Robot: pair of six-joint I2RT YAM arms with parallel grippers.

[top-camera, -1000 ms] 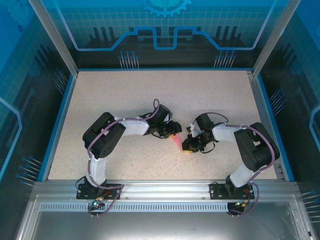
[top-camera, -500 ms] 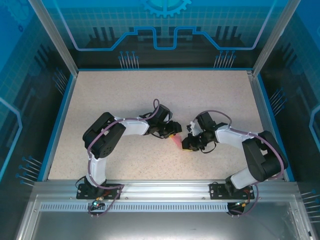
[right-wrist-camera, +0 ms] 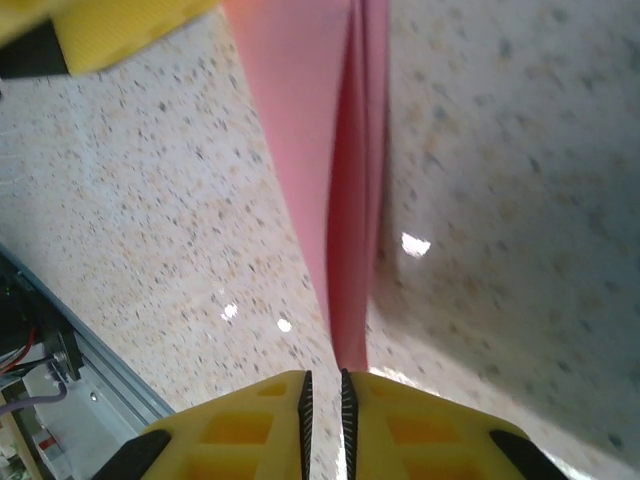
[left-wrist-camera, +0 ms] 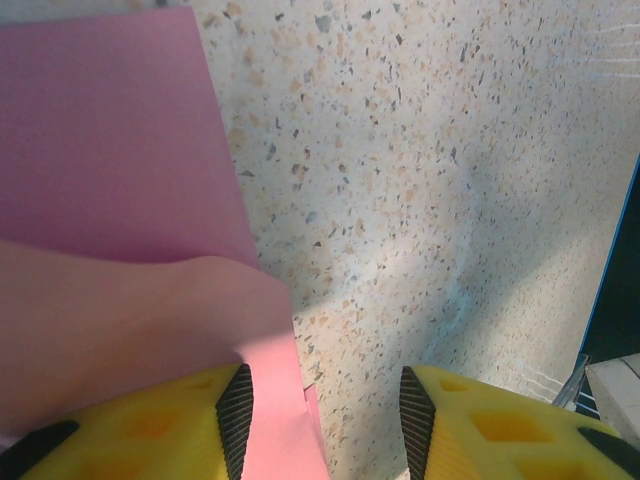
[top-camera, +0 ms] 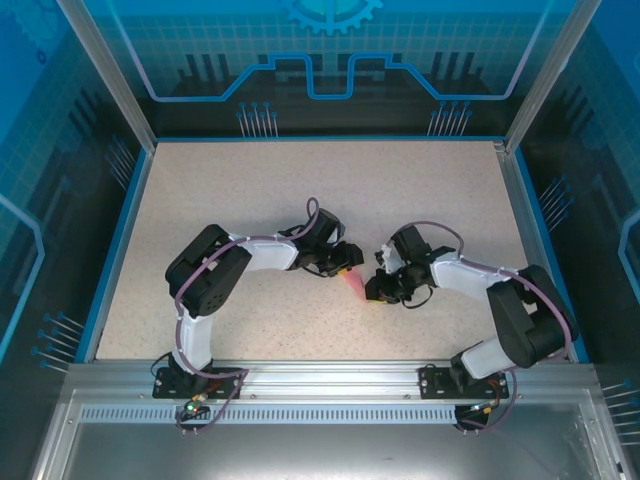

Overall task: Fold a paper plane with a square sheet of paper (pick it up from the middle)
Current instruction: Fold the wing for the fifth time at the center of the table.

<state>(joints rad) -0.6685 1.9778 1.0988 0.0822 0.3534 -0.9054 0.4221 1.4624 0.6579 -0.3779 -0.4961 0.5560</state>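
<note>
Seen from above, two black-and-white robot arms are bent inward over a speckled beige worktop point(top-camera: 300, 180), and their tips are brought nearly together at its middle. A small piece of pink paper point(top-camera: 355, 286) is laid on the worktop between the two tips. The left end effector point(top-camera: 349, 268) is placed at the paper's far end, and the right end effector point(top-camera: 373, 293) just beside its right side.

In the left wrist view, the pink paper point(left-wrist-camera: 110, 150) is spread flat across the upper left, with a raised, folded flap lying over it lower down. The left end effector point(left-wrist-camera: 320, 420) is shown with its yellow fingers point(left-wrist-camera: 480, 430) held moderately apart. A corner of the paper is seen inside the gap, against the finger at the picture's left. Bare worktop is seen across the rest of the gap, so nothing is clamped.

In the right wrist view, the paper point(right-wrist-camera: 300, 130) is seen as a narrow strip with a centre crease, tapering to a point at the right end effector point(right-wrist-camera: 323, 400). Its jaws are set only a thin slit apart. The point reaches the slit; whether it is pinched cannot be told.

Compared with one second ago, the right arm point(top-camera: 525, 320) is swung outward at the elbow and brought nearer the table's near edge. The left arm point(top-camera: 210, 270) and the paper are found unchanged in place.
</note>
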